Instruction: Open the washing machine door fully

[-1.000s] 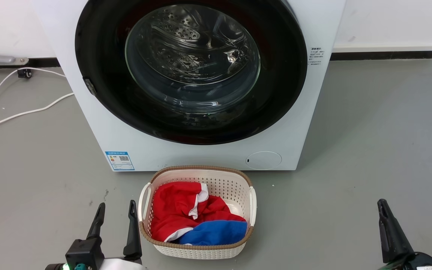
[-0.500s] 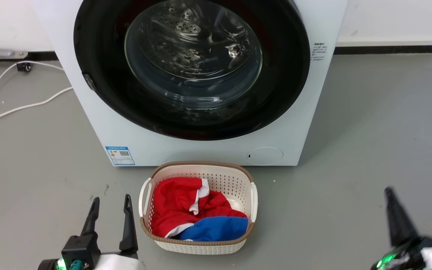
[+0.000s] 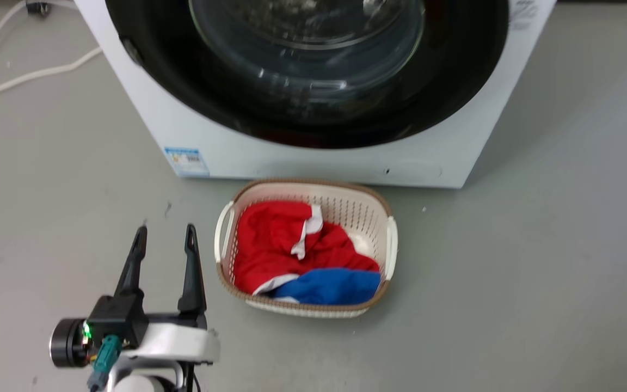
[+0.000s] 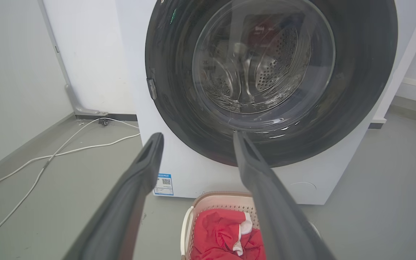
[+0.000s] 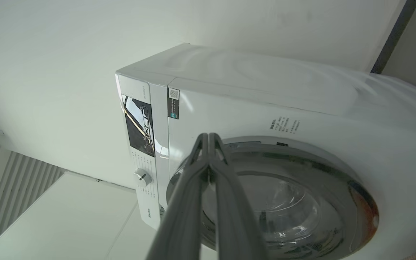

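The white washing machine (image 3: 324, 158) stands across the top of the head view. Its washing machine door (image 3: 237, 103), a glossy black disc with a clear glass bowl, lies flush against the front, with a small latch piece on its left edge. My left gripper (image 3: 165, 231) hovers over the floor left of the basket, open and holding nothing. Seen from the left wrist, the left gripper (image 4: 197, 137) points at the lower part of the door (image 4: 359, 94), well short of it. From the right wrist, my right gripper (image 5: 208, 136) is shut with its tips together, in front of the door's (image 5: 276, 206) rim.
A white laundry basket (image 3: 357, 209) with red and blue clothes sits on the grey floor right in front of the machine. White cables (image 3: 30, 73) trail on the floor at the left. A wall stands at the left in the left wrist view.
The head camera has tilted down, so the machine sits higher in the picture. The right gripper has moved out past the lower right. The left gripper stays open.
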